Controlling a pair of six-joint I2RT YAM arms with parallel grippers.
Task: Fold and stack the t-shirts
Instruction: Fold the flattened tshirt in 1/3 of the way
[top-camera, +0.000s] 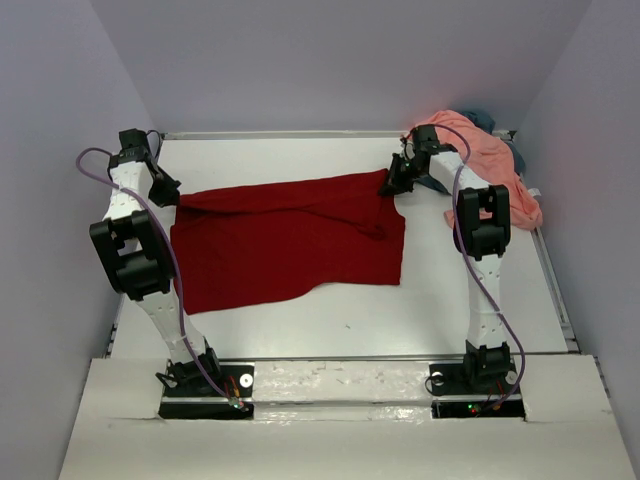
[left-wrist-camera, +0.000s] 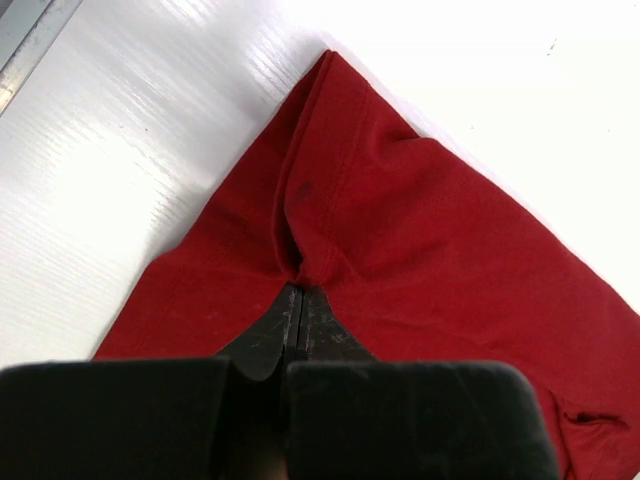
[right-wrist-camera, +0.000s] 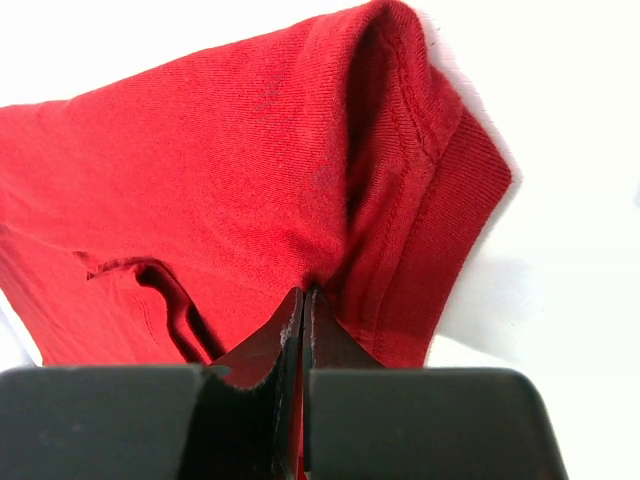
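A dark red t-shirt lies spread across the middle of the white table. My left gripper is shut on its far left corner; in the left wrist view the cloth bunches up at the closed tips. At the shirt's far right corner my right gripper is shut on the hemmed edge, and the right wrist view shows red fabric pinched at the tips. A salmon pink t-shirt is heaped at the back right, with a bit of blue-grey t-shirt behind it.
A raised rail runs along the table's right side and another along the back. Grey walls stand close on the left, back and right. Both arm bases sit at the near edge.
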